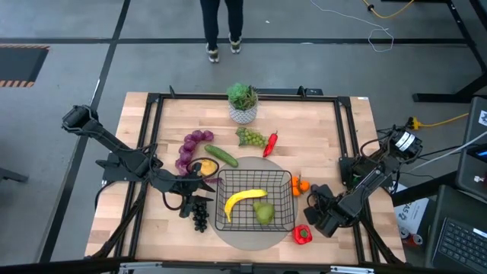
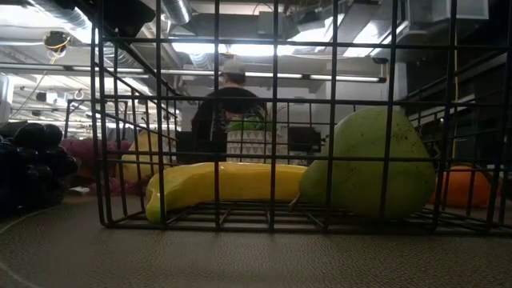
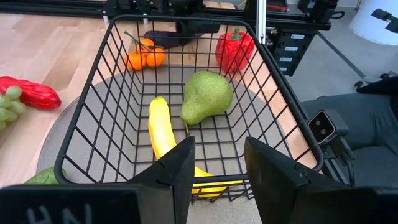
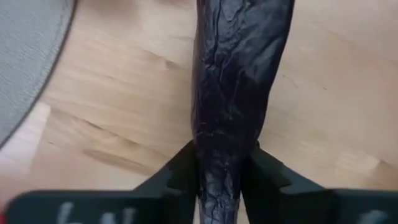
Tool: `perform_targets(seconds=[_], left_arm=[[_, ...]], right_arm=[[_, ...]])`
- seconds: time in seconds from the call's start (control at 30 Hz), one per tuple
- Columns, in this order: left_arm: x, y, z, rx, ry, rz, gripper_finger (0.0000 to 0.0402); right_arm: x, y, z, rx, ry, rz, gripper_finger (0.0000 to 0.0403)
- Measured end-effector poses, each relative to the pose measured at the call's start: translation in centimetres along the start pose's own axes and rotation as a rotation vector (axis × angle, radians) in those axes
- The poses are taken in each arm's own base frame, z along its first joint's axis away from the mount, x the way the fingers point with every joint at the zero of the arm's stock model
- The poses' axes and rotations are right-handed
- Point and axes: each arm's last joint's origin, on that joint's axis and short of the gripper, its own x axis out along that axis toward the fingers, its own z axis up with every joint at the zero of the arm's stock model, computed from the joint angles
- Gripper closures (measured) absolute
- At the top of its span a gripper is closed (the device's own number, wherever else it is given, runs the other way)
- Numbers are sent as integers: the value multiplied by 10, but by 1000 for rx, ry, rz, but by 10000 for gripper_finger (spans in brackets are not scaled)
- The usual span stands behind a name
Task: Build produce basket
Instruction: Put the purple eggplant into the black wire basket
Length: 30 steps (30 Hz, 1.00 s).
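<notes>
The black wire basket (image 1: 281, 199) stands on a round grey mat with a yellow banana (image 1: 243, 200) and a green pear (image 1: 263, 212) inside; both also show in the low view, the banana (image 2: 224, 182) and the pear (image 2: 366, 164). My left gripper (image 1: 204, 185) is open and empty at the basket's left rim, its fingers (image 3: 180, 165) over the near wire edge. My right gripper (image 1: 318, 199) is to the right of the basket, shut on a dark eggplant (image 4: 239, 81). The eggplant also shows beyond the basket in the left wrist view (image 3: 163, 38). My right gripper pinches the eggplant between its two fingers, on the two sides near one end (image 4: 217, 155). The rest of the eggplant reaches out ahead of the fingers over the wooden table top. Whether it lies on the table or is just clear of it, I cannot tell.
Oranges (image 1: 301, 184) and a red bell pepper (image 1: 303, 234) lie right of the basket. Black grapes (image 1: 199, 215), purple grapes (image 1: 190, 148), a cucumber (image 1: 221, 155), green grapes (image 1: 251, 138) and a red chili (image 1: 270, 143) lie left and behind. A potted plant (image 1: 242, 103) stands far. A person stands beyond the table.
</notes>
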Motion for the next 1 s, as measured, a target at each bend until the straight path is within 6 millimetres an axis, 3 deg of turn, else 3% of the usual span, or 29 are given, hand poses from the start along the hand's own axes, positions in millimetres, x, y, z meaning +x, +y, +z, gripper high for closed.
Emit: perform_targets(seconds=[0.1, 0.3, 0.63, 0.83, 1.0], left_arm=[[0, 0, 0, 0, 0, 0, 268], [0, 0, 0, 0, 0, 0, 268], [0, 0, 0, -1, 0, 0, 268], [0, 0, 0, -1, 0, 0, 268], [0, 0, 0, -1, 0, 0, 268]], right_arm=[[0, 0, 1, 0, -23, 5, 356], [-3, 3, 5, -5, -155, 34, 356], [-71, 6, 25, -73, -558, -88, 356], [-105, 22, 29, -190, -768, 65, 356], [-119, 39, 27, -303, -936, 212, 352]])
